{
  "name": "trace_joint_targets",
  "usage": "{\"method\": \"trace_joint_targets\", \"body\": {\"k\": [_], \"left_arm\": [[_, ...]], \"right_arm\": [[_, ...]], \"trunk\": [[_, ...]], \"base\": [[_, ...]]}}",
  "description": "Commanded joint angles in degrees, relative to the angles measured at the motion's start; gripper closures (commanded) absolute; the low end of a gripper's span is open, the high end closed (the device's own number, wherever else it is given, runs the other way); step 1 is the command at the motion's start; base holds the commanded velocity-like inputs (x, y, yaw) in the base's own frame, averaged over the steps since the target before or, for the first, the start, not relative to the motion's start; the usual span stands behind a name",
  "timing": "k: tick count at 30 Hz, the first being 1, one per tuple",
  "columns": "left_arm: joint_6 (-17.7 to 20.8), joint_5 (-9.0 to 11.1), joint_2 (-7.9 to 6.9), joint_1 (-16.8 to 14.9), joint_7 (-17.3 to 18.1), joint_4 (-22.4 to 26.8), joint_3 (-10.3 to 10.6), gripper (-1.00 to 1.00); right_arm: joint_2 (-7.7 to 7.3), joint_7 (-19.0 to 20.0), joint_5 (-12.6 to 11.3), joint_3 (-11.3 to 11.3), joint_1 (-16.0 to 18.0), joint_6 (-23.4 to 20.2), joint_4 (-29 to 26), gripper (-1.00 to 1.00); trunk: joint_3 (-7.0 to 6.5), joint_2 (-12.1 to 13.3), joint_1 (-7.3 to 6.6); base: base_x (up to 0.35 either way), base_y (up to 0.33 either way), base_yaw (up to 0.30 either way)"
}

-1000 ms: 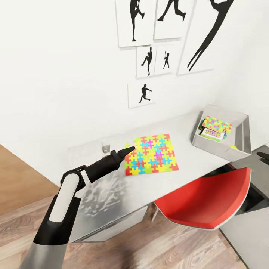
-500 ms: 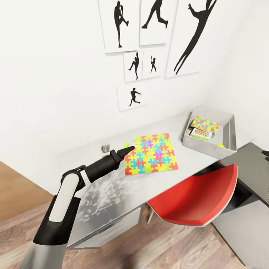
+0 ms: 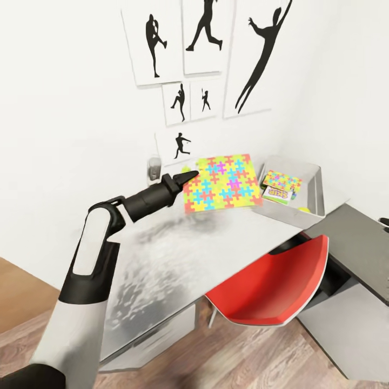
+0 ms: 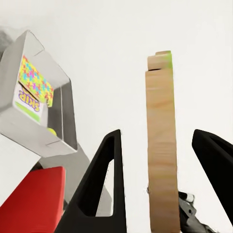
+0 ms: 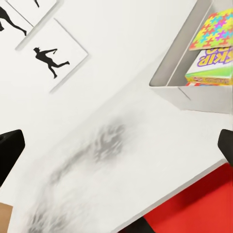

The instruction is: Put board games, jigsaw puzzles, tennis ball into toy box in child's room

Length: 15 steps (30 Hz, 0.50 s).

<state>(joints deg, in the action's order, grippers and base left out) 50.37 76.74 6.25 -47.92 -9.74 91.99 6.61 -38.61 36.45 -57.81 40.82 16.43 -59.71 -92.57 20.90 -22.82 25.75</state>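
Note:
My left gripper [image 3: 188, 175] is shut on the left edge of a multicoloured jigsaw puzzle [image 3: 221, 183], which hangs tilted above the pale table [image 3: 178, 259] with its shadow beneath. In the left wrist view the held puzzle [image 4: 161, 145] stands edge-on between the two black fingers [image 4: 109, 184]. To the right sits the grey toy box [image 3: 319, 189]. It holds a second jigsaw puzzle [image 3: 282, 179], the green-yellow Skip-Bo board game [image 3: 277, 193] and the tennis ball [image 3: 304, 209]. My right gripper [image 5: 116, 145] is open over the table, close to the toy box [image 5: 194, 92].
A red chair [image 3: 270, 286] is pushed under the table's front edge below the toy box. A small grey object [image 3: 154, 168] stands at the wall behind my left gripper. Black silhouette posters [image 3: 205, 32] hang above. The dark grey desk section [image 3: 356, 243] lies at the right.
The left gripper has raised the puzzle off the table and tilted it, closer to the toy box. The head view has also shifted, so the whole scene sits further left.

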Motion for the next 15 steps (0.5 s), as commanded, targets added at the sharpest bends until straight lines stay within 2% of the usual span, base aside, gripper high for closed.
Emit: {"method": "trace_joint_targets", "body": {"k": [1,2,6,8,9,12,14,15], "left_arm": [[0.2,2.1,-0.06,-1.0,-3.0,0.0,-0.1,1.0],[0.2,5.1,-0.17,-3.0,-8.6,0.0,-0.1,1.0],[0.2,11.8,-0.24,-7.2,-21.7,-0.1,-0.2,1.0],[0.1,15.4,-0.25,-8.6,-26.9,-0.3,-0.2,1.0],[0.0,18.2,-0.31,-9.5,-30.3,-0.3,-0.3,1.0],[-0.1,20.6,-0.49,-10.2,-33.4,-0.1,-0.4,1.0],[-0.1,21.9,-1.23,-10.4,-34.8,-0.1,-0.4,1.0],[-0.1,22.3,-2.08,-10.3,-35.2,0.0,-0.3,1.0]], "right_arm": [[-0.02,0.4,0.3,0.0,0.1,-0.3,0.0,-1.0],[-0.04,0.4,0.3,0.0,0.1,-0.3,0.0,-1.0],[-0.01,0.4,0.3,0.0,0.1,-0.3,0.0,-1.0],[0.05,0.4,0.3,0.0,0.1,-0.3,0.0,-1.0],[0.15,0.4,0.3,-0.3,0.1,-0.3,0.0,-1.0],[0.51,0.3,0.3,-0.9,0.1,-0.3,0.0,-1.0],[0.68,0.2,0.3,-1.3,0.2,-0.3,0.0,-1.0],[0.73,0.2,0.3,-1.5,0.2,-0.3,0.0,-1.0]], "trunk": [[0.0,-0.1,0.04],[-0.09,-0.1,0.04],[-0.46,-0.1,0.04],[-0.65,-0.1,0.04],[-0.74,-0.1,0.04],[-1.02,-0.1,0.04],[-1.2,-0.1,0.04],[-1.3,-0.1,0.04]], "base": [[0.002,-0.001,-0.134],[0.001,-0.001,-0.134],[0.001,0.0,-0.134],[0.0,0.0,-0.133],[0.0,0.0,-0.13],[0.0,0.0,-0.126],[0.0,0.0,-0.122],[0.0,0.0,-0.121]]}}
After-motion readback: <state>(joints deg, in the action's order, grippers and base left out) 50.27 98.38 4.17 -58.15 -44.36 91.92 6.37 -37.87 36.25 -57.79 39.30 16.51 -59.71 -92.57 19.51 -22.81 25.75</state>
